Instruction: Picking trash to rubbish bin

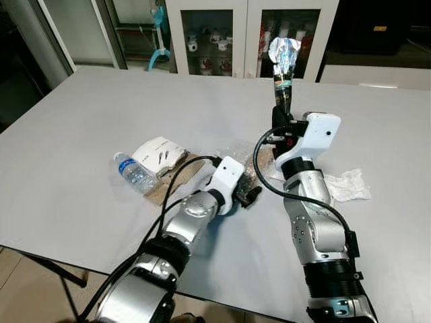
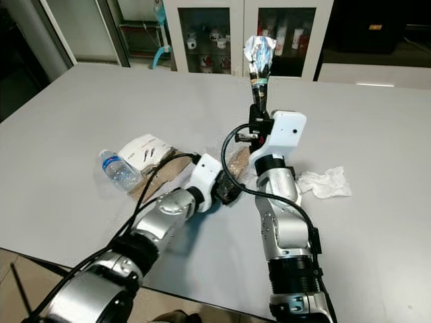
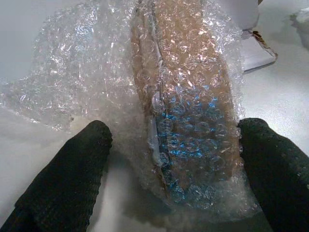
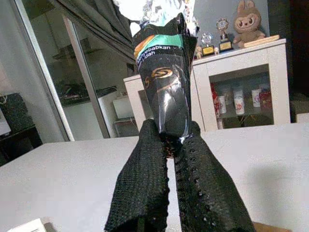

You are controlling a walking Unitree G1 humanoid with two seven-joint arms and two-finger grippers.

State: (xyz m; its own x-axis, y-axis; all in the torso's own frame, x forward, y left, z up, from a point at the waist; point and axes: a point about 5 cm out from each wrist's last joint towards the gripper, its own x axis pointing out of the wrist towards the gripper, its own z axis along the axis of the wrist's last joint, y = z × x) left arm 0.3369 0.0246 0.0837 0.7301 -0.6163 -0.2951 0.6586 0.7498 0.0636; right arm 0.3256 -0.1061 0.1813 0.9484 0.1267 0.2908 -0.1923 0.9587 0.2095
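Grey table point(image 1: 81, 121) with trash spread across the near half. Far left: a small plastic bottle point(image 1: 135, 173) lying on its side, looks empty so light and likely to roll; best taken across the body. Just beside it a white carton point(image 1: 159, 153), flattened, light, stiff enough to pinch by an edge. Next, the left gripper point(image 1: 250, 196) sits low at the table with its 2 fingers point(image 3: 72, 169) spread wide on either side of a wad of bubble wrap point(image 3: 159, 106) wrapped over a brown cardboard piece; not closed on it yet. Bubble wrap is soft, springy and slippery, weighs next to nothing, so I judge a deep squeeze over the cardboard core holds better than a pinch on loose film. Then the right gripper point(image 1: 283, 101) is raised above the table, fingers clamped on the bottom end of a dark snack wrapper point(image 1: 283, 60), foil inside showing at the open top. Wrapper is thin, crinkly, limp and slick; the grip at 1 narrow end looks secure but it may flop or slip in transit. Far right: a crumpled white tissue point(image 1: 348, 185) on the table near the right arm, soft, any pinch works.
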